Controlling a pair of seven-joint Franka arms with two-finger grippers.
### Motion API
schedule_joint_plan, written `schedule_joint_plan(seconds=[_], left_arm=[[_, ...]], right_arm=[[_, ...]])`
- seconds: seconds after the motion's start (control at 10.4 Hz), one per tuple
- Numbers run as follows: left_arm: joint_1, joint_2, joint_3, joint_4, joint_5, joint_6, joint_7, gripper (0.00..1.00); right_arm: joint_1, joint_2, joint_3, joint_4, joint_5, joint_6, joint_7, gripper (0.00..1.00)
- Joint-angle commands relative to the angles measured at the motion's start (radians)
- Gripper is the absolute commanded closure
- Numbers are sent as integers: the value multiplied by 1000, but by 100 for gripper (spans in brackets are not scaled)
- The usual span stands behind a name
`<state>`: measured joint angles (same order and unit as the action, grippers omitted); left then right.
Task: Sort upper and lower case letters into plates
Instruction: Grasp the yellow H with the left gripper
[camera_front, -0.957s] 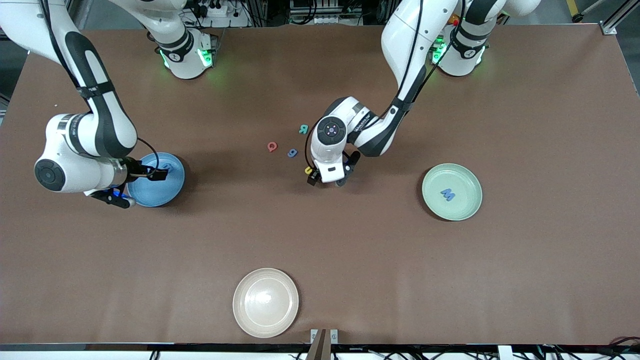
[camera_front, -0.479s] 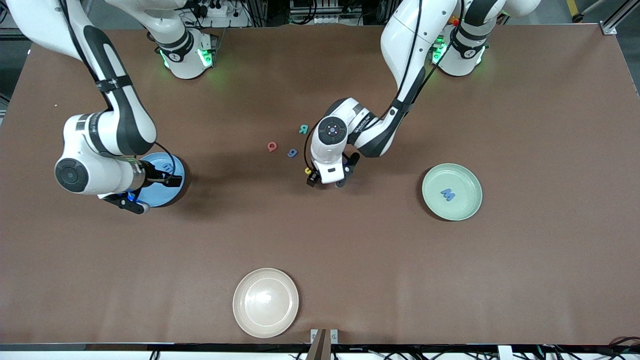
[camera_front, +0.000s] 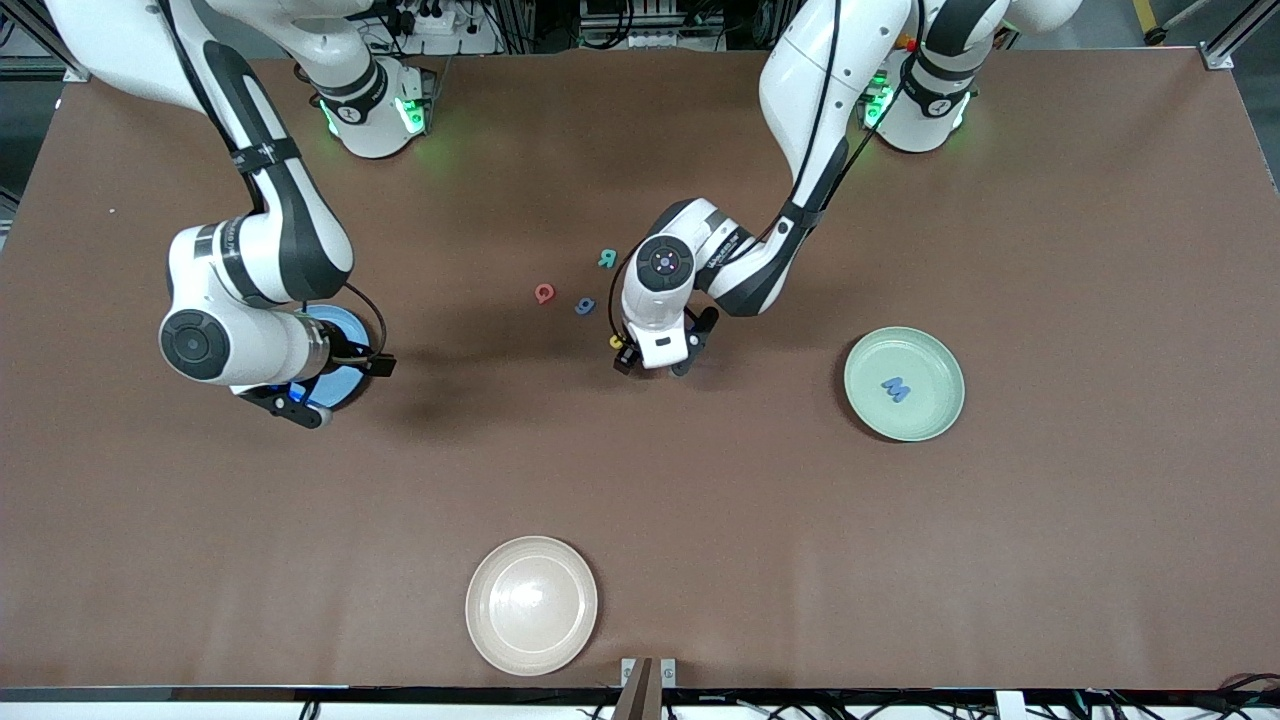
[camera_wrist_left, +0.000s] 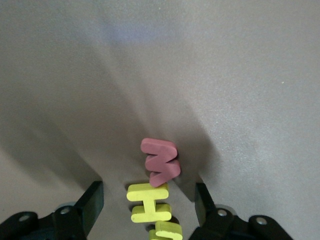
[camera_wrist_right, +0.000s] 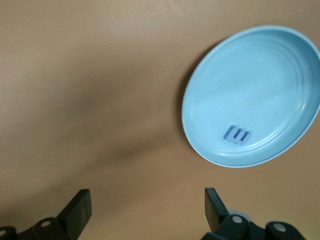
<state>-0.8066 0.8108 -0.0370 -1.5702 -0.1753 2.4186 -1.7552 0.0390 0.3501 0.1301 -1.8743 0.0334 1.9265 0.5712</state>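
Observation:
My left gripper (camera_front: 655, 362) is low over the table's middle, open. In the left wrist view its jaws (camera_wrist_left: 148, 205) stand either side of a yellow H (camera_wrist_left: 150, 202). A pink W-shaped letter (camera_wrist_left: 161, 162) touches the H, and another yellow letter (camera_wrist_left: 165, 231) lies by it. A red letter (camera_front: 544, 293), a blue letter (camera_front: 585, 306) and a teal letter (camera_front: 607, 259) lie nearby. The mint plate (camera_front: 930, 350) holds a blue M (camera_front: 896, 389). My right gripper (camera_front: 335, 385) is open and empty beside the sky blue plate (camera_wrist_right: 260, 85), which holds a blue letter (camera_wrist_right: 237, 135).
A cream-beige plate (camera_front: 531, 605) sits near the table edge closest to the front camera. The right arm's wrist covers most of the sky blue plate (camera_front: 338, 328) in the front view. The brown table (camera_front: 900, 560) stretches wide around the plates.
The right arm has swung from over the sky blue plate toward the table's middle, its gripper now past the plate's rim. The left gripper has barely moved.

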Motion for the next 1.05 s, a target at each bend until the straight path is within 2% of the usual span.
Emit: schedule_joint_plan(seconds=[0.0,0.1,0.19,0.38,0.67,0.96], left_arm=[[-9,13,6,22,-18,5,-12,49],[-9,13,6,22,-16,5,-3,78],[-8,10,6,22,-13,5,14,100],[-9,1,6,24,-12,5,45,100],[-3,-74,-12,24,6,-6,46,100],[64,-163,-46,22,109,-45,69,100]], right_arm=[[4,30,0,70,2,-20,-2,0],[7,30,0,78,0,-20,2,0],[6,30,0,78,2,-20,5,0],[7,24,0,78,9,-21,21,0],[15,9,11,81,16,-20,27,0],[19,7,87,81,34,3,169,0]])
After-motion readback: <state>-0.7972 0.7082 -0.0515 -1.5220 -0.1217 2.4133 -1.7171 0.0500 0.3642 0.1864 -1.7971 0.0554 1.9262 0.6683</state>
